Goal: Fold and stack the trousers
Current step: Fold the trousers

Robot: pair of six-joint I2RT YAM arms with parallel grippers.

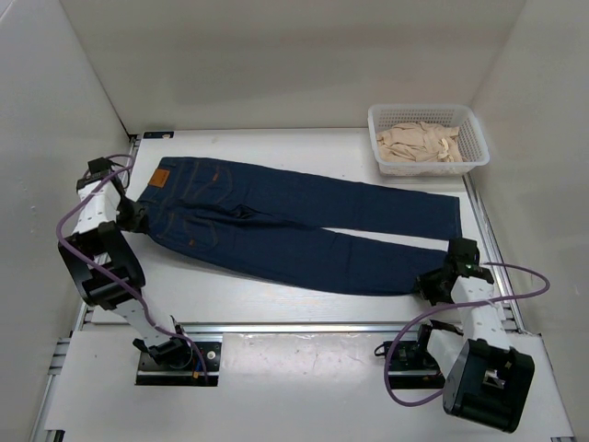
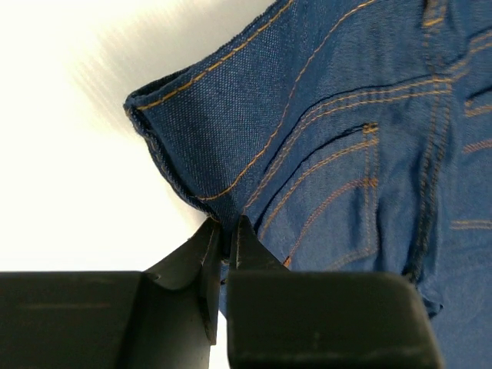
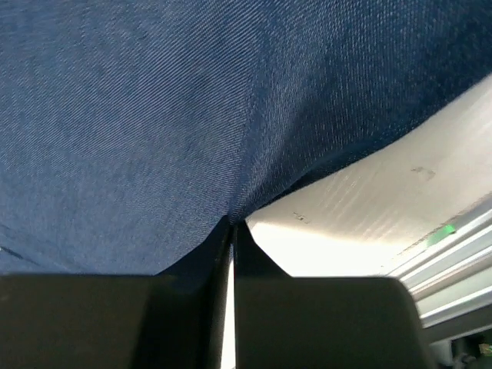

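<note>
The dark navy jeans (image 1: 294, 221) lie flat across the table, waistband with its tan patch (image 1: 159, 178) at the left, legs running right. My left gripper (image 1: 138, 219) is shut on the near waistband corner; in the left wrist view (image 2: 225, 229) the jaws pinch the denim edge (image 2: 254, 131), lifted a little. My right gripper (image 1: 433, 283) is shut on the near leg's hem; in the right wrist view (image 3: 233, 228) the jaws pinch the raised cloth (image 3: 192, 115).
A white plastic basket (image 1: 429, 140) with beige cloth (image 1: 419, 144) stands at the back right. White walls enclose the table (image 1: 276, 299) on the left, back and right. A metal rail (image 1: 294, 327) runs along the near edge.
</note>
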